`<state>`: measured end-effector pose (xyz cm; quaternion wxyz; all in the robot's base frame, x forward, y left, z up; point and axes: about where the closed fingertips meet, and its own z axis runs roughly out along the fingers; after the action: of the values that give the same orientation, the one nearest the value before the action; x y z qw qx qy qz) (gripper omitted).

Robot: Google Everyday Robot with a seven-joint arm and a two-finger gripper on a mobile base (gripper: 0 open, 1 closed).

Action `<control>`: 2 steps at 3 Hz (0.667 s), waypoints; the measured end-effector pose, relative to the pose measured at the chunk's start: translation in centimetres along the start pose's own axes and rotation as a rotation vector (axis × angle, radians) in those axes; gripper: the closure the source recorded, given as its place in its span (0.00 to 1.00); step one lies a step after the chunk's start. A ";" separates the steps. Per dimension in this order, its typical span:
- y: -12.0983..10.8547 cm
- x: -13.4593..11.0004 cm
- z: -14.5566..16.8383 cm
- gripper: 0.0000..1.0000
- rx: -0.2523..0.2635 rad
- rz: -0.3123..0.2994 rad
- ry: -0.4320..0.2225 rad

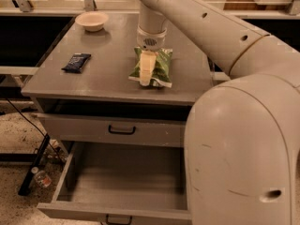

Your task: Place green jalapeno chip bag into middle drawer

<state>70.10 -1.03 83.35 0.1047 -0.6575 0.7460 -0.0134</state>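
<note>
The green jalapeno chip bag (162, 63) lies flat on the grey cabinet top (103, 78), near its front edge and right of centre. My gripper (146, 71) reaches down from the arm above and sits right on the bag's left half, covering part of it. The middle drawer (64, 175) is pulled out wide below, showing a bare grey floor; its black handle is at the bottom edge of the view.
A dark-blue flat packet (76, 62) lies at the left of the top and a pale bowl (92, 20) at the back left. The upper drawer (79, 128) is slightly out. My arm's bulky body (243, 149) hides the drawer's right side. A bottle (41, 177) lies on the floor.
</note>
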 end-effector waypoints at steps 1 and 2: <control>0.0 0.0 0.0 0.27 0.000 0.000 0.000; 0.0 0.0 0.0 0.49 0.000 0.000 0.000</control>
<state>70.11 -1.03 83.35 0.1047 -0.6575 0.7460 -0.0134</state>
